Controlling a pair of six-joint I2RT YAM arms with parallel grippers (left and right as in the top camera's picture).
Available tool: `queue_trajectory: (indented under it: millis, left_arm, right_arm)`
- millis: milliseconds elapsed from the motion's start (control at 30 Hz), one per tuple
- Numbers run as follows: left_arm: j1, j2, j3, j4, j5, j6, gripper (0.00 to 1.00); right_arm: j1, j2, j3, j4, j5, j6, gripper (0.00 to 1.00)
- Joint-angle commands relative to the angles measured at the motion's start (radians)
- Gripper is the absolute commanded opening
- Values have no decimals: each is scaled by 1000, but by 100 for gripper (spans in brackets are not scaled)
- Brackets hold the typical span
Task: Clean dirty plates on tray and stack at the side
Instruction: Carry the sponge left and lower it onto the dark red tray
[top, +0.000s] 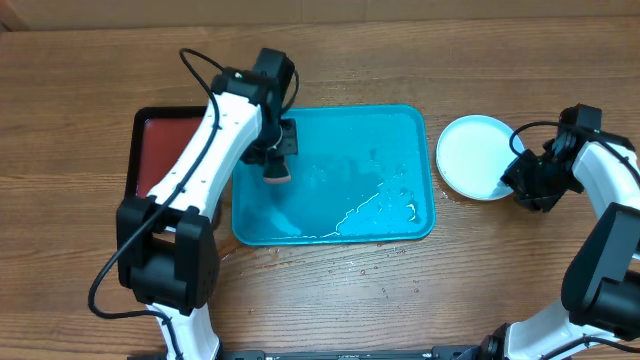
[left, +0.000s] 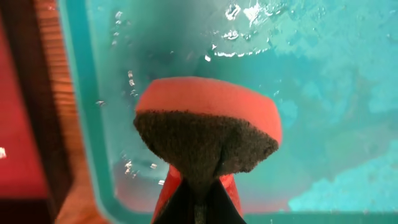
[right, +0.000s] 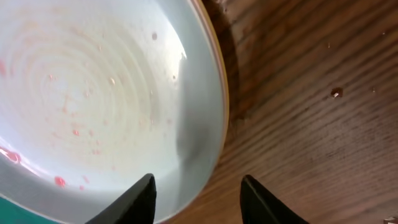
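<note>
Left pincer: your left pincer (top: 277, 165) is clamped on a sponge (left: 208, 127). In the left wrist view it pinches the dark scouring side, with the red foam layer on the far side.
Sponge position: it is over the left part of the turquoise tray (top: 400, 125), near the left rim. You cannot tell from these views whether it touches the wet floor.
Turquoise tray: it lies mid-table with its long side running left to right. Its floor is wet, with water (top: 385, 208) pooled and glinting toward the front right corner.
Plate: a pale, whitish plate (top: 470, 150) sits on the table (top: 400, 290) just beside the tray's right rim and apart from it. Your right wrist view shows small red specks scattered over its inside.
Right pincer: your right pincer (right: 198, 180) has its fingers apart at the plate's right edge. The rim runs between them, one finger over the plate's inside and the other over bare wood. You cannot tell whether either finger touches the plate.
Under the plate: a thin yellowish edge shows just outside the rim, and a sliver of teal shows at the lower left of the right wrist view. You cannot tell what these are.
Black tray: a black tray (top: 160, 135) with a red inside sits just beside the turquoise tray's left rim, partly hidden under your left arm.
</note>
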Motion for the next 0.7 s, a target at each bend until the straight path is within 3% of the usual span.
queue_trajectory:
  millis: [0,233,400,533,667]
  left_arm:
    - [42,-11,147,-71,0,79,4]
    - [134,-93,254,-250,-96,106,4]
    - [237,-126,252,-327,-159,105,4]
    - [344,-124,219,-286,-179,126,4]
    - [442,-120,97,-140,-115,170,4]
  right_arm:
    - [0,-5,93,-48,-10,-6,49]
    - [7,-16,272,-212,-146,-77,54]
    - [75,-27,285,-221,-211,-108,58]
    - [179,-27,285,-206,-207,-130,63]
    - [301,-27,282,-172,-165,-129,69]
